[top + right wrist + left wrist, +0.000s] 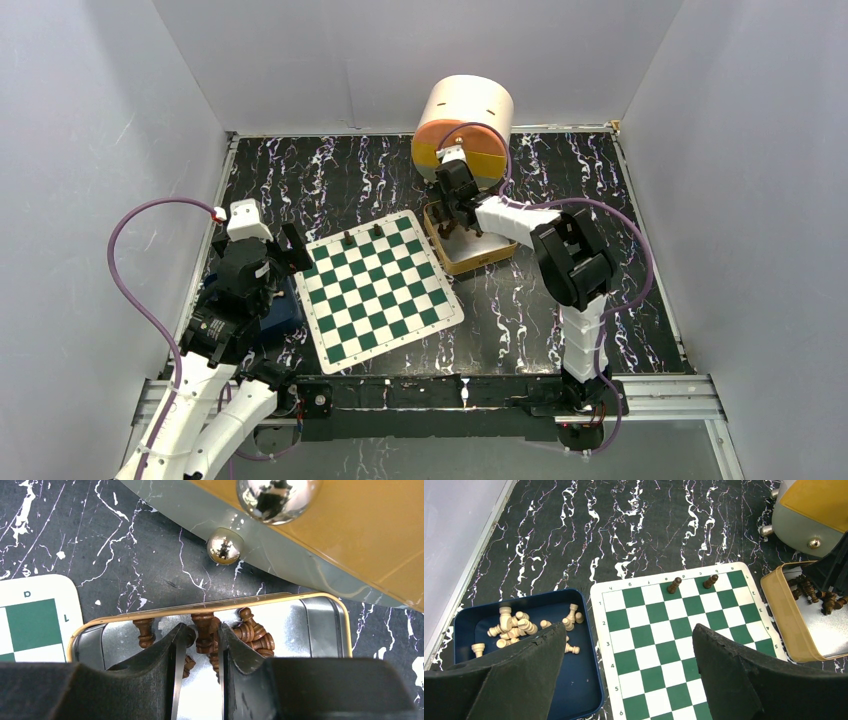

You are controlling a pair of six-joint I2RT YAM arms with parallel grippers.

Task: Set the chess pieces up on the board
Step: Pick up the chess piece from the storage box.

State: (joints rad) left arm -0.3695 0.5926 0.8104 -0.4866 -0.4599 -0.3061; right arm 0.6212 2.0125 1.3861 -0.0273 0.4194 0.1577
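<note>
Right wrist: right claw [205, 632] among chess pieces [252, 632] in tray [200, 609]

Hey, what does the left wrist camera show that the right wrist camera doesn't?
Only the left wrist view: the blue tray of pale pieces, two dark pieces standing on the board in its edge row, and the left gripper wide open.
Only the right wrist view: the right gripper close up, fingers narrowly apart around brown pieces; whether it grips one is unclear.
Both: the tan tin holding those brown pieces, a corner of the board, and the yellow-and-grey container.
</note>
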